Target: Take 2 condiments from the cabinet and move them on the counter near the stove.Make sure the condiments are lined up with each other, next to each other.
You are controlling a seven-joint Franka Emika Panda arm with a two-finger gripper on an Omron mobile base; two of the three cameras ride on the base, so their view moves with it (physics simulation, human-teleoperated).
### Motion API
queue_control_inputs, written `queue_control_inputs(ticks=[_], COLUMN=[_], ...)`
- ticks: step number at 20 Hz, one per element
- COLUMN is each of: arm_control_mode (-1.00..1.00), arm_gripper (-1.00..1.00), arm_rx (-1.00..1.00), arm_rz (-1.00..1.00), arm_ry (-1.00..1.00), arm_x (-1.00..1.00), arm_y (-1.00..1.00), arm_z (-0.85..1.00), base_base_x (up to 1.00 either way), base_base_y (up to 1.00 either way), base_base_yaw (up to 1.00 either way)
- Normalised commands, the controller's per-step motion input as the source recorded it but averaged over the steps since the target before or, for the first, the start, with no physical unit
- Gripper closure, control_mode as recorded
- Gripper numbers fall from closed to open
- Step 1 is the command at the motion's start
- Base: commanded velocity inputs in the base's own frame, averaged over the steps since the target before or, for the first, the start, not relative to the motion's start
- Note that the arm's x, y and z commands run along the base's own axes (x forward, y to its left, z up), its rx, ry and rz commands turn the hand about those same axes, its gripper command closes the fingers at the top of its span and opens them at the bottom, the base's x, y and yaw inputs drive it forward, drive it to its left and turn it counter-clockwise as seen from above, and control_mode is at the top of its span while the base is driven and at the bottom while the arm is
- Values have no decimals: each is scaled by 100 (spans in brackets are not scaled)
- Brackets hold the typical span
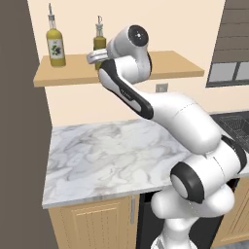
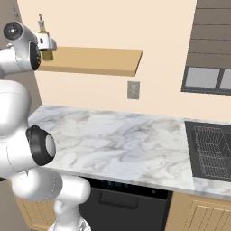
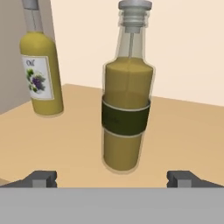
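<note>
Two condiments stand on the cabinet shelf board [image 1: 170, 65]. The bright yellow bottle [image 1: 56, 46] with a white label is at the left end, also the yellow bottle [image 3: 41, 78] in the hand view. The olive-green bottle [image 3: 127, 118] with a black band stands upright just ahead of my gripper [image 3: 113, 179]. The gripper is open, its fingertips [image 3: 41, 178] wide apart and short of the bottle. From the base views the gripper [image 1: 97, 59] partly hides the olive bottle [image 1: 99, 39]. The marble counter [image 1: 107, 155] lies below, with the stove [image 2: 212, 149] at the right.
A tall dark panel [image 1: 19, 146] bounds the counter and shelf on the left. A wall outlet [image 2: 133, 90] sits under the shelf [image 2: 99, 61]. A dark appliance front [image 2: 122, 198] is under the counter [image 2: 122, 144]. A window with a brown slatted blind is above the stove.
</note>
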Motion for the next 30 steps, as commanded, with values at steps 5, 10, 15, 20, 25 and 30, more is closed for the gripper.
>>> queue_control_inputs(ticks=[5, 10, 15, 20, 25, 30], arm_control_mode=[-100, -100, -100, -100, -100, -100], arm_gripper=[-100, -100, -100, -100, -100, -100], arm_rx=[0, 0, 0, 0, 0, 0], arm_rz=[0, 0, 0, 0, 0, 0], arm_ry=[-1, 0, 0, 0, 0, 0], arm_x=[13, 25, 25, 19, 18, 10], arm_y=[0, 0, 0, 1, 5, 10], arm_z=[0, 0, 0, 0, 0, 0], base_base_x=[0, 0, 0, 0, 0, 0], base_base_y=[0, 0, 0, 0, 0, 0], base_base_yaw=[0, 0, 0, 0, 0, 0])
